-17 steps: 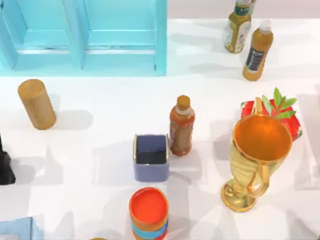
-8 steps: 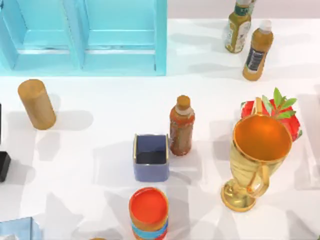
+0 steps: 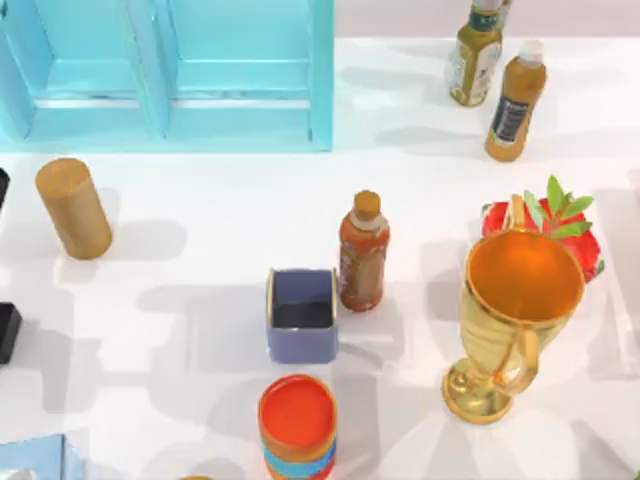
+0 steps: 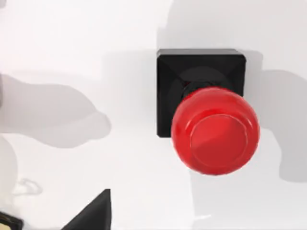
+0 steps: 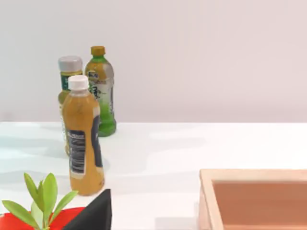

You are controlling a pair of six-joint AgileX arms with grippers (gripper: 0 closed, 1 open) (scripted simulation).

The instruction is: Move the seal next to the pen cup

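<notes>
Left arm is working at the far left edge of the top view. The dark piece at the left edge mid-height [image 3: 6, 330] was a little bigger a second ago, and has slid left and partly out of frame; another dark sliver is now showing at the upper left edge.

The left wrist view is looking straight down on the seal [image 4: 206, 115]: black square base flat on the white table [image 3: 200, 250], red knob upright, nothing touching it. One dark fingertip [image 4: 93, 215] is poking in at the lower left of that view, well apart from the seal. I'm reading this as lining up over the seal, grasp not yet made.

Left gripper state: can't tell, only one finger is visible. Right arm is sitting parked off to the right; its wrist view is facing the bottles [image 5: 84, 139] at the back, with one dark fingertip at the bottom edge, so its state is also unknown.

The pen cup [image 3: 302, 315] is standing near the centre of the top view, just beside the brown bottle [image 3: 363, 252]. The seal is sitting well off to the left of it, so the whole carry is left to do.
</notes>
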